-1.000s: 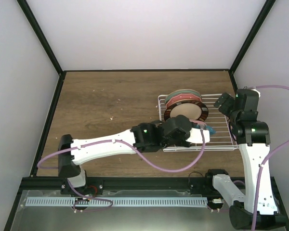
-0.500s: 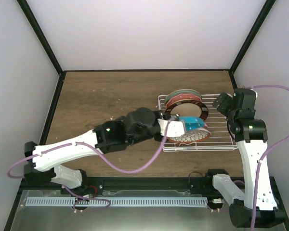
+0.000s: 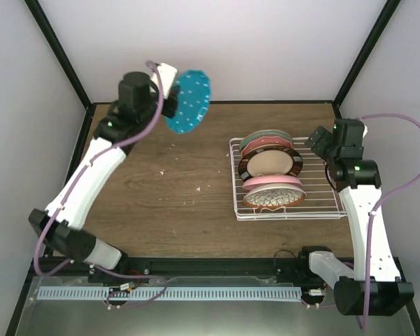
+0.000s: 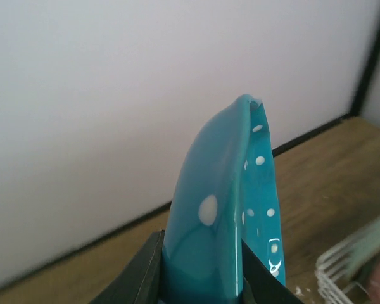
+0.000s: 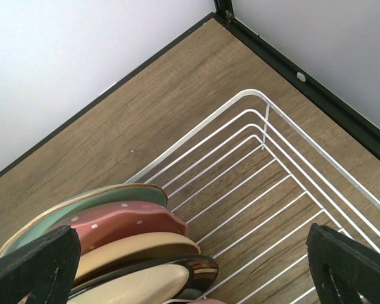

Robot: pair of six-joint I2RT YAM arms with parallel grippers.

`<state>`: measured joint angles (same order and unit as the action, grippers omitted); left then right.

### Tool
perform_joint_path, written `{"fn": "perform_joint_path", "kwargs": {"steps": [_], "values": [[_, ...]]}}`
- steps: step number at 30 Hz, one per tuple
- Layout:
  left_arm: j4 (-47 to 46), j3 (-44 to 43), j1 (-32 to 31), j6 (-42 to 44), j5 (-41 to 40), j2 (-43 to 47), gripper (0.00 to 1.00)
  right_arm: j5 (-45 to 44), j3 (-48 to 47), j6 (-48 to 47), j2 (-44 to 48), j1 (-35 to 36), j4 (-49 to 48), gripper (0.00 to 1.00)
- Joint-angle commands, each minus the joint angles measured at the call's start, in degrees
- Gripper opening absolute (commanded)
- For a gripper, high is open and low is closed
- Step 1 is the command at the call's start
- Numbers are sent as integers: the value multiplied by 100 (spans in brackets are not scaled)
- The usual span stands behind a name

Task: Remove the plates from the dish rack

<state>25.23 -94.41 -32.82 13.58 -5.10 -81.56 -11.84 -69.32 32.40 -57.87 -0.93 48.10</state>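
1. The table (image 3: 161,147) is dark wood-grain board, flecked with pale crumbs (image 3: 198,187). Plain pale walls (image 3: 210,49) and a black frame (image 3: 65,63) box it in.
2. The left gripper (image 3: 169,87) is raised high over the far left corner, its jaws pinched on the rim of the teal dotted plate (image 3: 190,100). That plate hangs on edge in the air against the back wall.
3. The dish rack (image 3: 320,183) sits on the table's right side, with six plates (image 3: 269,164) in a row at its left end.
4. The right gripper (image 3: 320,142) hovers over the rack's far right part, fingers spread wide, holding nothing.
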Motion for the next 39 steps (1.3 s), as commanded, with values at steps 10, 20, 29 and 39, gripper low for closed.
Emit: {"fn": "perform_joint_path", "kwargs": {"steps": [10,20,29,39], "values": [[-212,-172,2619,-3698,3413,-2476,4,-273,-425,100,-209,-30,-84,100],[-911,-518,2637,-4534,4223,-3927,4,-705,-605,355,-56,-30,513,100],[-1065,-715,2683,-4771,4178,-4620,4,-857,-790,603,-76,-32,818,100],[-748,-413,2755,-4573,3962,-4773,41,-751,-950,654,-245,-30,921,100]]}}
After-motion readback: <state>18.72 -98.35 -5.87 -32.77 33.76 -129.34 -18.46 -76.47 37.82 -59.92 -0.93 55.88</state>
